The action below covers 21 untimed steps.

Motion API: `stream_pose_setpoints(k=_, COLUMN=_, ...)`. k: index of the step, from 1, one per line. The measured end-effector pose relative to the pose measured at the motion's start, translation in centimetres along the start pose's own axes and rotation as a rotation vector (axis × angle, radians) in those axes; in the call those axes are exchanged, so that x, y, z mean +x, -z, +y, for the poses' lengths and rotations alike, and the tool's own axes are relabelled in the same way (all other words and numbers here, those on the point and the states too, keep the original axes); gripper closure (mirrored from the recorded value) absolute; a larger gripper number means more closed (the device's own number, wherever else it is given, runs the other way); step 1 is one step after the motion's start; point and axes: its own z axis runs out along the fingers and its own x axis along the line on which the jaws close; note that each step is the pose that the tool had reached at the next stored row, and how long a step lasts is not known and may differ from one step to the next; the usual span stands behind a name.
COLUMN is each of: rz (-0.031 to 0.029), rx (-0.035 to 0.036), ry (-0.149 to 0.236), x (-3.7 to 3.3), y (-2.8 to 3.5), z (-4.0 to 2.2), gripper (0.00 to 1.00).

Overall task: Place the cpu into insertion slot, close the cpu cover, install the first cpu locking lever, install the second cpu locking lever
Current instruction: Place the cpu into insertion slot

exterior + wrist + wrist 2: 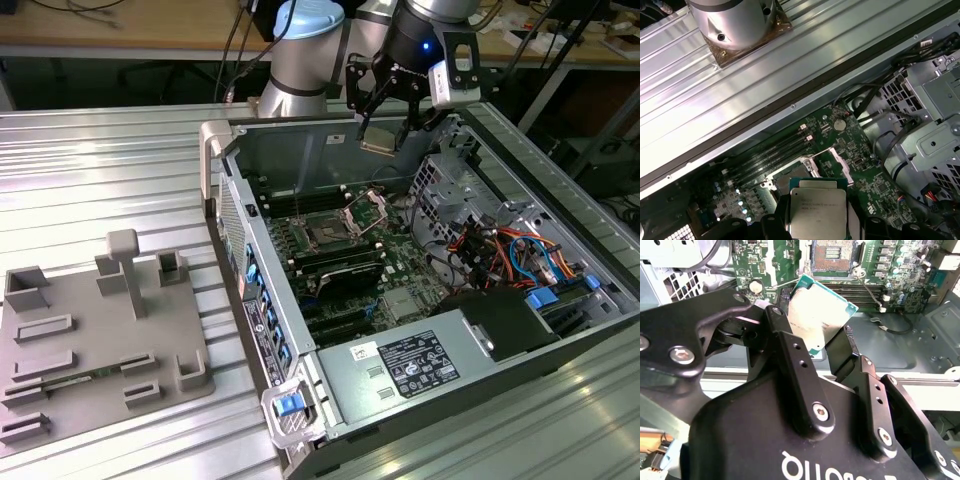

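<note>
The cpu (pixel 380 141) is a flat square chip with a dull silver top, hanging tilted above the open computer case. My gripper (pixel 384 128) is shut on it, one finger on each side edge. In both wrist views the cpu (pixel 820 315) (pixel 817 212) sits between the black fingers (pixel 790 355). On the green motherboard below lies the insertion slot (pixel 327 236) (pixel 832 255), uncovered and with nothing in it. The cpu cover (pixel 366 209), a thin silver frame, stands raised beside the slot. The slot's edge (pixel 790 176) peeks out past the chip in the first wrist view.
The case's side walls (pixel 215 150) ring the motherboard. A drive cage (pixel 450 185) and loose cables (pixel 500 250) crowd the exterior view's right; a power supply (pixel 410 362) lies at the front. A grey fixture plate (pixel 90 340) with blocks sits on the ribbed table at the left.
</note>
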Motion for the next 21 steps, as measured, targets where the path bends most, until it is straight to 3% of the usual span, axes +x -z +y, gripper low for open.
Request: stream_pose_setpoints(k=21, rz=-0.0049, rx=-0.0011, ry=-0.055, x=0.09, y=-0.06, z=-0.06, gripper=0.45)
